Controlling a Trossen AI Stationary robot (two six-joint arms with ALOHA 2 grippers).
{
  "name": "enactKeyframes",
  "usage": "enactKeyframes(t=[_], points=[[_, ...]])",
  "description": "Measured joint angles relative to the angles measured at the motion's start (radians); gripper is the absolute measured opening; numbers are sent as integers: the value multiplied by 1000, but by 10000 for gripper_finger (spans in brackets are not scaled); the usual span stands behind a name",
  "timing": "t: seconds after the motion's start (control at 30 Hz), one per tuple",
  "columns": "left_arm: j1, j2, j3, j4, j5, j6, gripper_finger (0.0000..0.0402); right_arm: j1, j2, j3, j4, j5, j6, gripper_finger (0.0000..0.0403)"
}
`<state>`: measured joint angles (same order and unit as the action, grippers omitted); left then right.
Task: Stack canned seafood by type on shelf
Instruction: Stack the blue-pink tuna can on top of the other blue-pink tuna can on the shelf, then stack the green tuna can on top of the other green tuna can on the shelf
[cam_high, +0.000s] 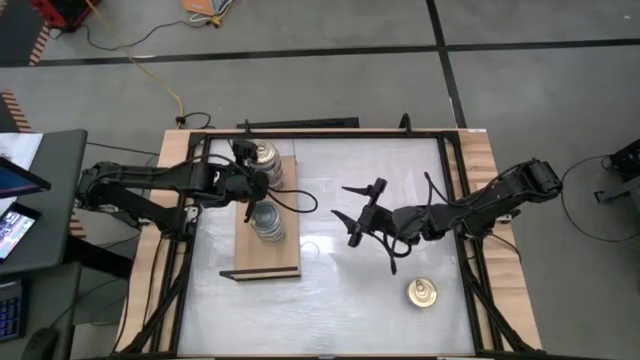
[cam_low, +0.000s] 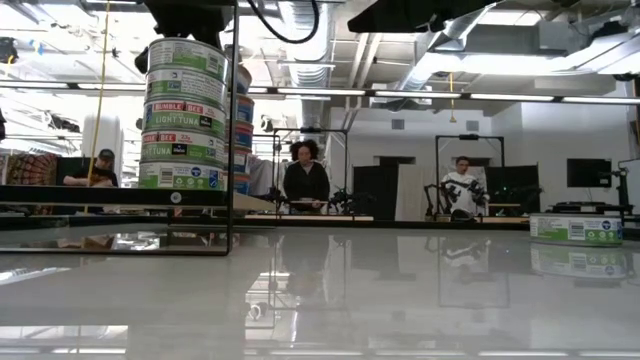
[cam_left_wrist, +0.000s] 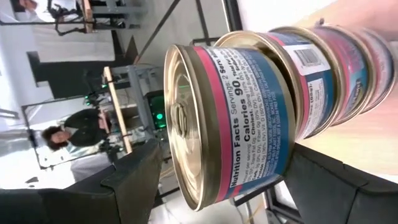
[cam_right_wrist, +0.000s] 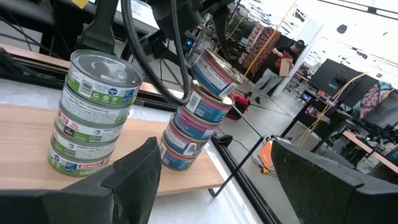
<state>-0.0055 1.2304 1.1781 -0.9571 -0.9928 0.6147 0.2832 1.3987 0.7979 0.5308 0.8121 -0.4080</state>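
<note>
A tall stack of green tuna tins stands on the shelf. A blue and pink stack peeks out behind. One tin sits alone on the shiny desk. People stand far back.

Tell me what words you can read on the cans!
"BUMBLE BEE", "LIGHT TUNA": green-labelled round metal tins, stacked.
"Nutrition Facts", "Calories 90", "Servings: 2": pink-and-blue-labelled gold-topped tin.
"BUMBLE": lowest green tin.
Lone tin's label on the white tabletop: too small.
</note>
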Motion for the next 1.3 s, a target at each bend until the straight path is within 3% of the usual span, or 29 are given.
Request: enactKeyframes(t=[0.6,0.9,1.3], points=[[22,-6,7,12,116,-6,306,-5,0,0,1,-3,8,336],[21,-4,105,-86,245,-111,306,-5,0,0,1,-4,8,336],[74,15,111,-65,294,-114,306,-5,0,0,1,-4,18,336]])
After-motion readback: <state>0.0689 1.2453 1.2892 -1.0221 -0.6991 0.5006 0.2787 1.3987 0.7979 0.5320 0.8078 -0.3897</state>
